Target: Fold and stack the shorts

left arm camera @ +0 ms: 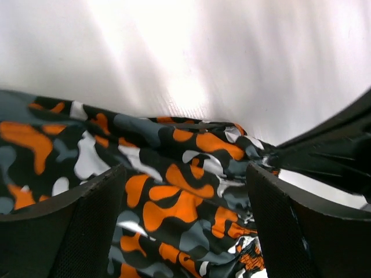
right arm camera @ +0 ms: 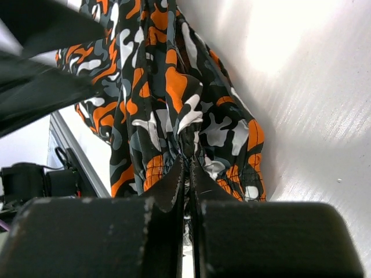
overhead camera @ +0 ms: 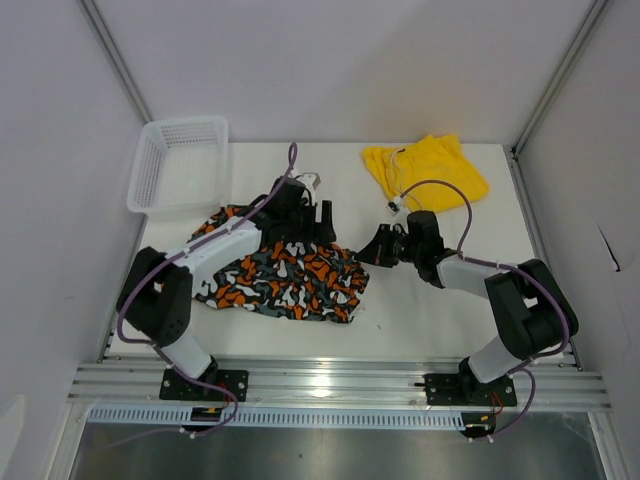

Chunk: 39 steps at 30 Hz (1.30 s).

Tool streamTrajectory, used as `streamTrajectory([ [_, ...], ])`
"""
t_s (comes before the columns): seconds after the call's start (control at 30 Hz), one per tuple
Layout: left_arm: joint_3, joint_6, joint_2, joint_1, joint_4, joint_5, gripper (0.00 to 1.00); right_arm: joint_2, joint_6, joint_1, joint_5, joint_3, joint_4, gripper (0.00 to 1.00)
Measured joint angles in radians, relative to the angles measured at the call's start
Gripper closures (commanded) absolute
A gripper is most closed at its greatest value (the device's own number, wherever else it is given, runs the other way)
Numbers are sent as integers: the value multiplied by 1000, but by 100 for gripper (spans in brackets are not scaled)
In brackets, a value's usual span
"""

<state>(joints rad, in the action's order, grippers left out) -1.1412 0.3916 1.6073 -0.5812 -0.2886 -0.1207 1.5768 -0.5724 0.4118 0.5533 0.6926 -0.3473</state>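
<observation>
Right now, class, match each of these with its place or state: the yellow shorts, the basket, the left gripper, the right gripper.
1 yellow shorts
2 basket
3 left gripper
4 right gripper

A shut on the edge of the patterned shorts
B far-left corner of the table
C open over the patterned shorts
D crumpled, far right

Pairs: 1-D, 2-B, 3-C, 4-A

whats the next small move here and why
Probably close the left end effector on the patterned shorts. It stands open with fabric between its fingers, while the right end effector looks shut on the cloth's edge. With both holding, they could lift and fold.
</observation>
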Motion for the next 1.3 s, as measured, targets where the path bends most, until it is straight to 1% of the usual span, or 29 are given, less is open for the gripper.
streamTrajectory([
  [0.13, -94, -1, 121, 16, -32, -76, 13, -27, 32, 16, -9, -8, -5, 100],
  [0.23, -150, 1, 172, 16, -60, -109, 13, -53, 75, 56, -45, -8, 0, 100],
  [0.5, -181, 24, 184, 13, -138, -140, 13, -119, 213, 204, -225, -2, 50, 100],
  [0.63, -190, 32, 183, 9, -188, -134, 13, -119, 255, 245, -314, -2, 74, 100],
  [0.7, -190, 47, 181, 7, -211, -125, 16, -128, 275, 264, -370, -2, 93, 100],
  [0.83, -190, 88, 166, 2, -255, -115, 17, -178, 313, 322, -506, -2, 107, 100],
  [0.93, -198, 133, 148, -13, -287, -97, 16, -218, 332, 357, -575, -4, 103, 100],
  [1.1, -280, 219, 148, -50, -364, -40, 15, -233, 350, 369, -643, -8, 102, 100],
  [1.3, -418, 318, 150, -101, -456, 23, 14, -244, 376, 406, -717, -25, 94, 100],
])
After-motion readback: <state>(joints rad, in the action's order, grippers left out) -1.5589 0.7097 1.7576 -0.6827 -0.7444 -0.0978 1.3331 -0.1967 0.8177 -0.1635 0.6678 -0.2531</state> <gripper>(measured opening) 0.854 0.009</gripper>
